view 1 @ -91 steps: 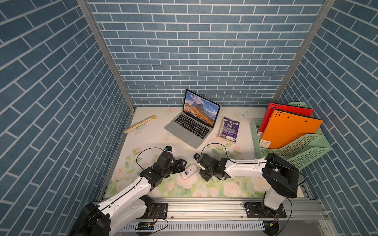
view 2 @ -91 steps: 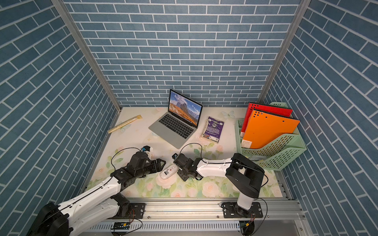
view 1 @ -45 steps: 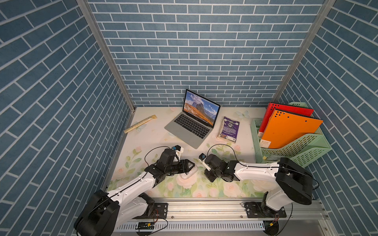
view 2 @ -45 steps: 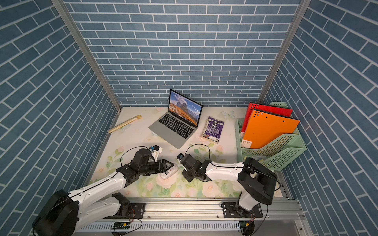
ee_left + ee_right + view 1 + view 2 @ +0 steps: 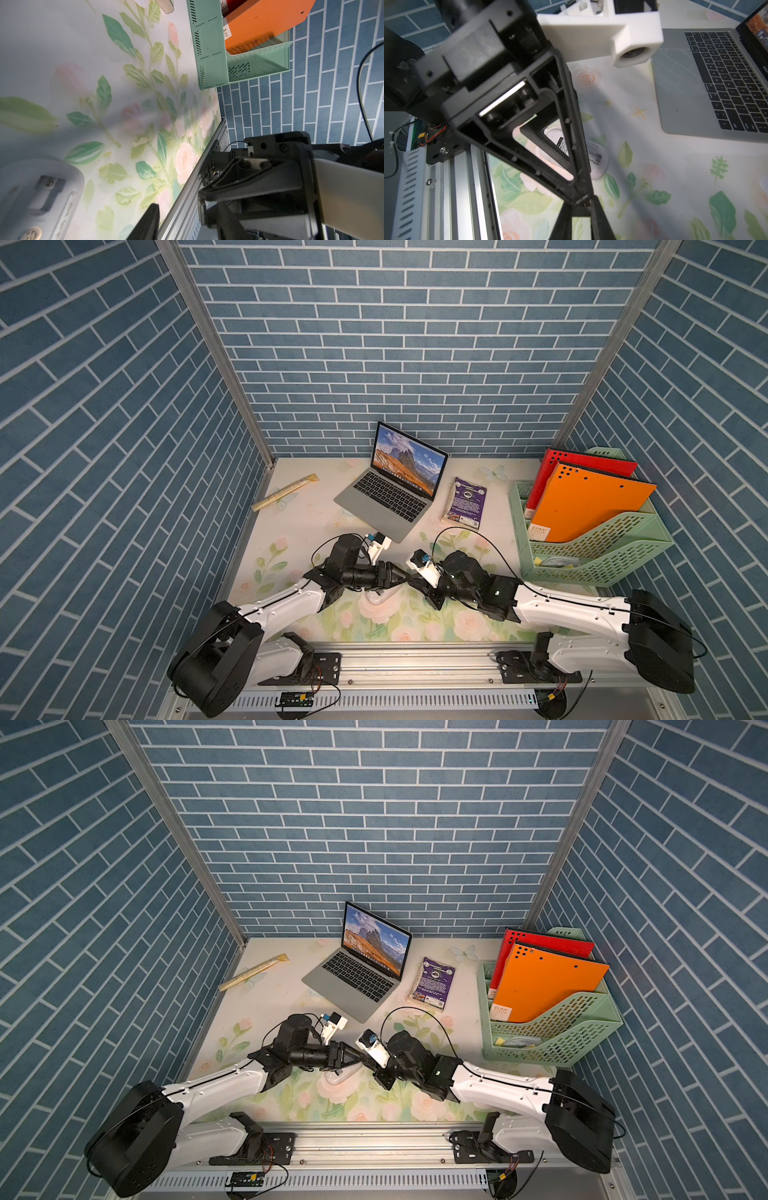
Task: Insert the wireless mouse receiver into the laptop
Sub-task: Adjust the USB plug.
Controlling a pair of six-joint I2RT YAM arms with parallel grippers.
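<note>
- Two claws are found tip to tip low over the front of the counter [image 5: 299, 526], just above the wireless mouse [image 5: 380, 596].
- The wireless mouse is laid on the counter with its white underside up, partly covered by the left claw [image 5: 398, 576].
- The left claw is released: it is seen spread around the tip of the right claw [image 5: 415, 583].
- The right claw is clenched; what is pinched cannot be told.
- The laptop [image 5: 390, 497] is seen open farther back.

Both arms stretch in low toward the frame's middle, left gripper [image 5: 401, 577] and right gripper [image 5: 415, 583] tip-to-tip; left jaws apart, right's pinched.
</note>
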